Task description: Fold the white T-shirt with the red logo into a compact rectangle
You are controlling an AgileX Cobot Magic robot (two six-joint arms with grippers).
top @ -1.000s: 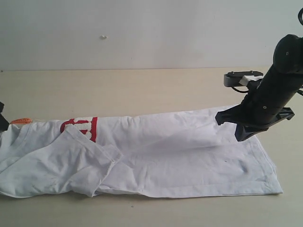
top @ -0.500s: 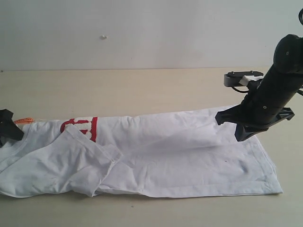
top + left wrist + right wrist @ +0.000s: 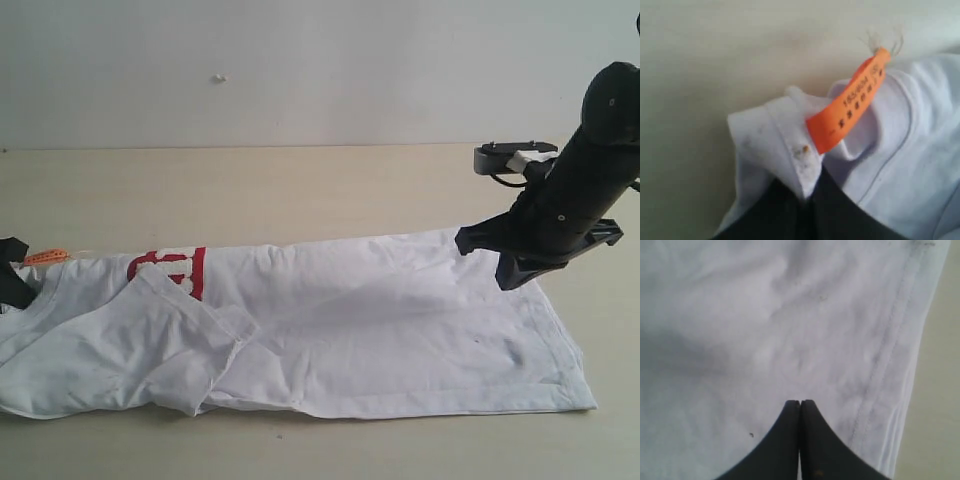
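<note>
The white T-shirt (image 3: 380, 320), limp and light, will likely sag wherever it isn't held. The left gripper (image 3: 807, 200) pinches its collar (image 3: 790, 135) just beside the orange tag (image 3: 847, 107). The right gripper (image 3: 800, 407), pressed together and empty, hangs over the hem (image 3: 890, 355), another good hold.

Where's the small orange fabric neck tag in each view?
Exterior view: small orange fabric neck tag at far left, at the neck end of the wrinkled white cotton T-shirt.
Left wrist view: near the picture's middle, standing off the collar.
Right wrist view: not in it.
Shared landmark: the T-shirt, in all three.
</note>
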